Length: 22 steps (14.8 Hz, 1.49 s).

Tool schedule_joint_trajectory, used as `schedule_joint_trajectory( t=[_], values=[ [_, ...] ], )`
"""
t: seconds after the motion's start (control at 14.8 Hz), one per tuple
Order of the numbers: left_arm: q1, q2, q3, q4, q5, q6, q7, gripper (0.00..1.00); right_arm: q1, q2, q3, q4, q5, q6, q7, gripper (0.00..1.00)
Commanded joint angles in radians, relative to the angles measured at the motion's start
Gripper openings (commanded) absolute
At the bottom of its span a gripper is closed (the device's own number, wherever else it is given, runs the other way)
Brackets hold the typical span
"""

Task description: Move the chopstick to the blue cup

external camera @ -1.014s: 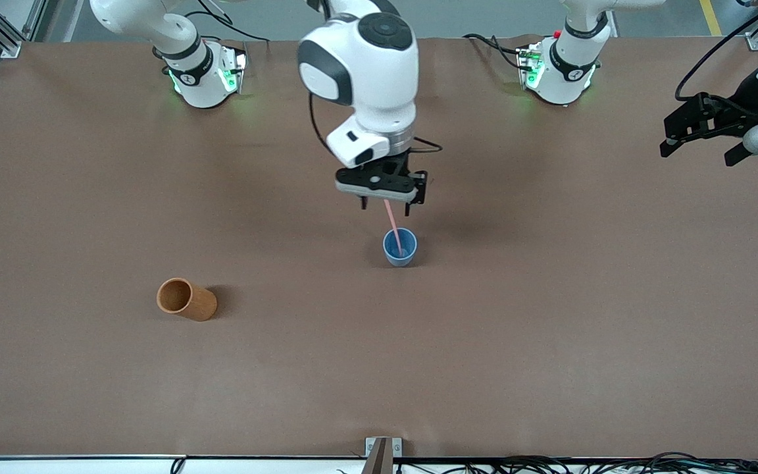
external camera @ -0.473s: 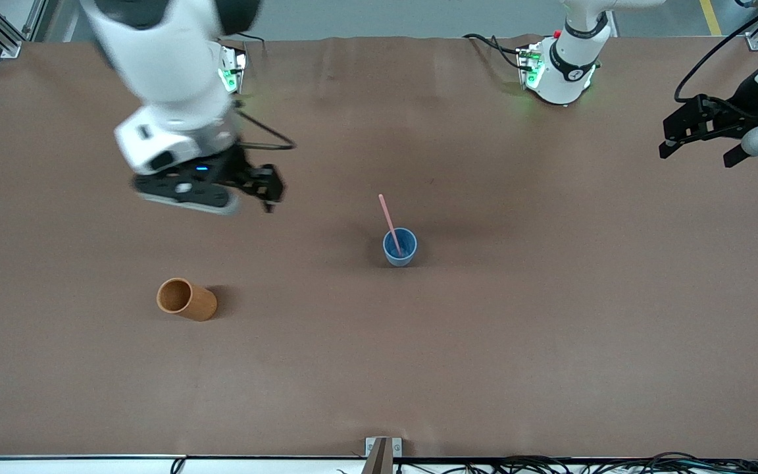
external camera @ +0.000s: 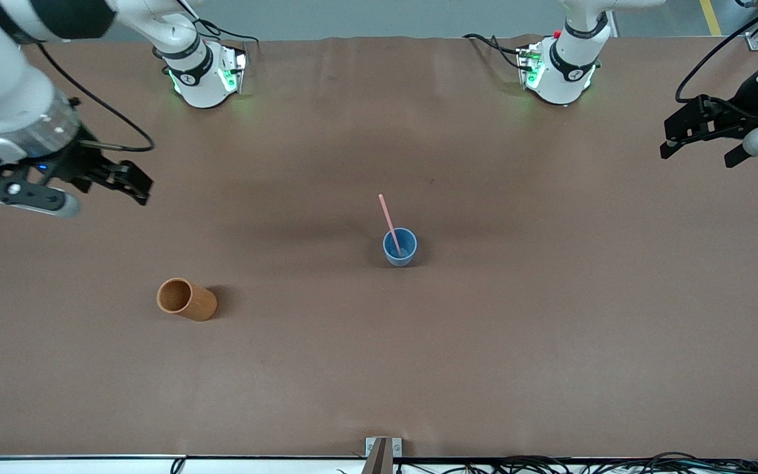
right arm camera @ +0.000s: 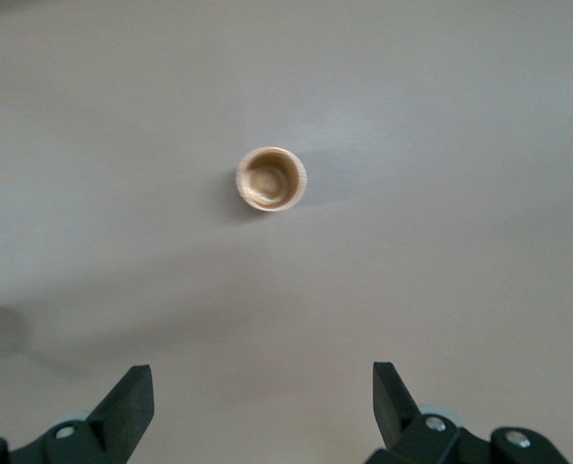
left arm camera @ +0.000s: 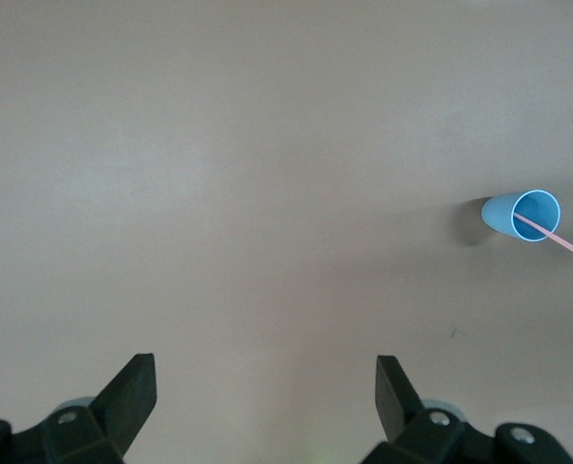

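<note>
Now your transfer looks done, judging by how things lie: the chopstick (external camera: 389,220) stands tilted in the blue cup (external camera: 400,247), its lower end inside and its upper end leaning out over the rim toward the robots' bases. The cup sits upright near the middle of the worktop (external camera: 550,329).

Your right pincer (external camera: 99,181) is up over the worktop at the right arm's end, wide open and holding nothing; its wrist view looks straight down at the orange cup (right arm camera: 271,179) with both fingers spread. Your left pincer (external camera: 698,135) waits over the left arm's end, also wide open and empty, with the blue cup and stick small in its wrist view.

The orange cup stands nearer the front camera than the blue cup, toward the right arm's end, well apart from it.

Nothing more seems needed beyond parking the arms. If you do move, keep both pincers away from the stick, since a light knock could tip the cup.
</note>
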Motion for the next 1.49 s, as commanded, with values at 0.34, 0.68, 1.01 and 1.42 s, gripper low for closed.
schedule_joint_trajectory(
  t=[0.34, 0.68, 1.01, 1.42],
  values=[
    [-0.010, 0.004, 0.001, 0.013, 0.009, 0.001, 0.016, 1.00, -0.168, -0.127, 0.006, -0.102, 0.048, 0.005, -0.238, 1.00],
    [-0.016, 0.005, 0.001, 0.013, 0.008, 0.001, 0.015, 1.00, -0.201, -0.119, 0.008, -0.012, 0.062, -0.037, -0.345, 1.00],
    [-0.009, 0.016, 0.001, 0.013, 0.005, 0.002, 0.010, 1.00, -0.199, -0.113, 0.008, 0.017, 0.064, -0.117, -0.398, 1.00],
    [-0.009, 0.016, -0.001, 0.013, 0.005, 0.002, 0.012, 1.00, -0.197, -0.108, 0.009, -0.004, 0.065, -0.122, -0.414, 1.00]
  ],
)
